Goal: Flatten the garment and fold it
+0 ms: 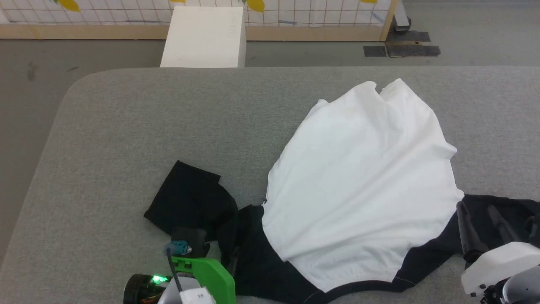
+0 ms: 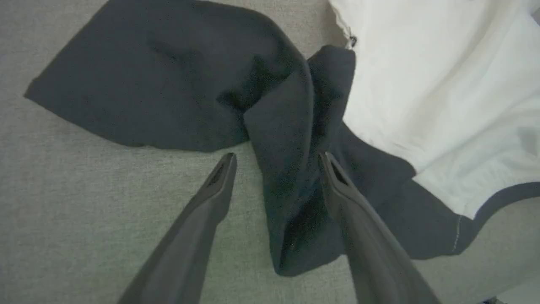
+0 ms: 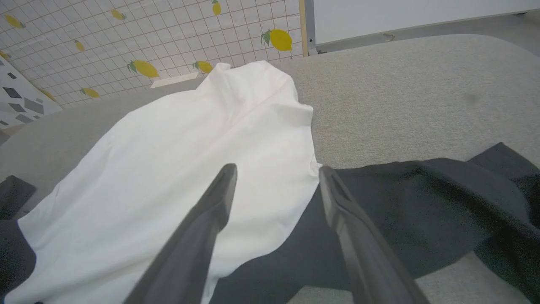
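Your surface is a grey felt-covered table point(image 1: 126, 126) with a rounded far-left corner; beyond it there is grey floor point(image 1: 33, 55), a white block point(image 1: 204, 38) against the table's far edge, and a lemon-print tiled panel point(image 3: 147, 42) on a wooden frame point(image 1: 84, 31). The garment point(image 1: 358, 177) lies on the table's near right part. Its white body panel point(image 3: 190, 169) is rumpled and fans away from both sets of jaws, and its black upper part runs along the near edge. The left gripper point(image 2: 276, 158) is released, fingers wide apart. A twisted black fold lies loose between them, unpinched. One finger is over bare felt, the other over black cloth. The black sleeve point(image 1: 190, 198) spreads flat just past the fingertips. The right gripper point(image 3: 276, 169) is also released, with its jaws straddling the seam where white meets black. There is bare felt outboard of the left jaws and far ahead of them. Outboard of the right jaws there is more black cloth, with felt beyond it.
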Robot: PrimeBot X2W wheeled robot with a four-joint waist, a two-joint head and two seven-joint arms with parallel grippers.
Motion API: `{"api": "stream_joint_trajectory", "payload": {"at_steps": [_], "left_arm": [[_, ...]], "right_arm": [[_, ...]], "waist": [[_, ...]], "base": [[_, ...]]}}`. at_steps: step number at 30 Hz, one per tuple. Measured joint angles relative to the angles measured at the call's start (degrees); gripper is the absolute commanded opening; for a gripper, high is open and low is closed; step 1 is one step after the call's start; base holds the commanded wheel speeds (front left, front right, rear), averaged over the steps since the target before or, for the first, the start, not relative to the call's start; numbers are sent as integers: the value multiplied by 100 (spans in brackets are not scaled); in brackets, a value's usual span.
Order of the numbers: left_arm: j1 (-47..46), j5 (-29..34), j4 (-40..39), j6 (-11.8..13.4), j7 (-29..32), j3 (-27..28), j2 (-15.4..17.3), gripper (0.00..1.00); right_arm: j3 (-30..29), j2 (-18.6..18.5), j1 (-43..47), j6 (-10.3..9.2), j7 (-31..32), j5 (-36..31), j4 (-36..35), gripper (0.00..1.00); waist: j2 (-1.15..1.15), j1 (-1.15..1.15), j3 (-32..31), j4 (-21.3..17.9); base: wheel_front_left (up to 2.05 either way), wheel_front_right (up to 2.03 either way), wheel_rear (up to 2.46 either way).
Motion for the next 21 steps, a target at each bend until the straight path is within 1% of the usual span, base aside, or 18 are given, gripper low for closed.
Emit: {"api": "stream_joint_trajectory", "payload": {"at_steps": [2, 7, 8, 9, 10, 13, 16, 20, 21], "left_arm": [[-143, 111, 233, 66, 98, -35, 16, 100], [-443, 315, 599, 166, 80, -44, 11, 100], [-485, 326, 659, 169, 43, -45, 8, 90], [-524, 334, 725, 169, 15, -41, 5, 25], [-544, 337, 769, 169, -10, -38, 3, 0], [-547, 283, 802, 270, -176, 88, -42, 0], [-467, 158, 651, 452, -416, 371, -82, 0], [1, -187, 265, 690, -754, 836, -120, 0], [306, -332, 109, 795, -886, 1040, -142, 0]], "right_arm": [[42, 0, -5, 0, -7, 2, 4, 100], [63, 0, -6, 0, -60, 54, 44, 100], [70, 0, -6, 0, -75, 54, 58, 100], [76, 0, -6, 0, -79, 55, 75, 100], [79, 0, -6, 0, -85, 56, 84, 100], [70, 0, -6, 0, -108, 64, 100, 100], [34, 0, -7, 0, -111, 64, 101, 100], [-53, -1, -6, 0, -119, 64, 101, 100], [-100, 0, -6, 0, -114, 63, 102, 100]], "waist": [[0, 0, 18, -55], [0, 0, 71, -174], [0, 0, 81, -190], [0, 0, 87, -205], [0, 0, 90, -213], [0, 0, 93, -217], [0, 0, 87, -186], [0, 0, 78, -95], [0, 0, 77, -22]], "base": [[0, 0, 0], [0, 0, 0], [0, 0, 0], [0, 0, 0], [0, 0, 0], [0, 0, 0], [0, 0, 0], [0, 0, 0], [0, 0, 0]]}}
